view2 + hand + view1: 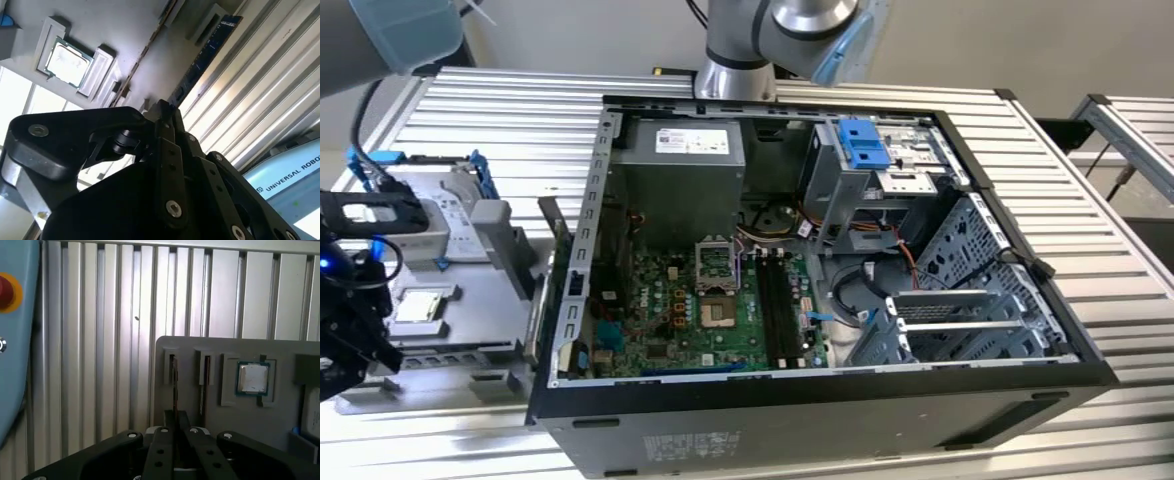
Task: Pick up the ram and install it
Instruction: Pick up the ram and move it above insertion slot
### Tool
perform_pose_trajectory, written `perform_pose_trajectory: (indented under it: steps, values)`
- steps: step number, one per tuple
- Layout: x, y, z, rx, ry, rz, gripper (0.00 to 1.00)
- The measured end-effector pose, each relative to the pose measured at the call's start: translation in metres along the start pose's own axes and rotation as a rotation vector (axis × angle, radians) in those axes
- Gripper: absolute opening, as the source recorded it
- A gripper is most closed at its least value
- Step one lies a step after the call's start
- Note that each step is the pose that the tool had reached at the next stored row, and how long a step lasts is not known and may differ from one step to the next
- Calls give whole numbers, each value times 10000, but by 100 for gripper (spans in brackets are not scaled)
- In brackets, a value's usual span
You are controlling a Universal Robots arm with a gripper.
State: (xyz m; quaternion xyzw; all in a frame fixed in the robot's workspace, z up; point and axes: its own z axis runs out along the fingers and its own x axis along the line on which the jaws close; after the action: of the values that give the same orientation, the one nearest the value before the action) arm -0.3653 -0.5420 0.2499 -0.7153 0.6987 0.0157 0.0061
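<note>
Fingers (183, 421) of the gripper (175, 416) look drawn together on the near end of the ram (174, 385), which is held on its edge above a narrow slot of the grey tray (285, 352). In the second wrist view I see the ram (207, 50) as a long, dark bluish stick running away from the fingertips along the tray's side, next to the ribbed metal table (260, 95). The small square silver chip (253, 377) sits in its own recess in the tray, apart from the ram. In the exterior view the tray (480, 330) lies at the exterior view's left, just beside the open computer case (827, 410), with the green motherboard (707, 320) lying inside the case.
</note>
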Motion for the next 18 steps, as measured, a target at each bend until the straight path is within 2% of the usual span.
perform_pose_trajectory:
  steps: [18]
  values:
    - [-25,11,-804,-5,1,0,0]
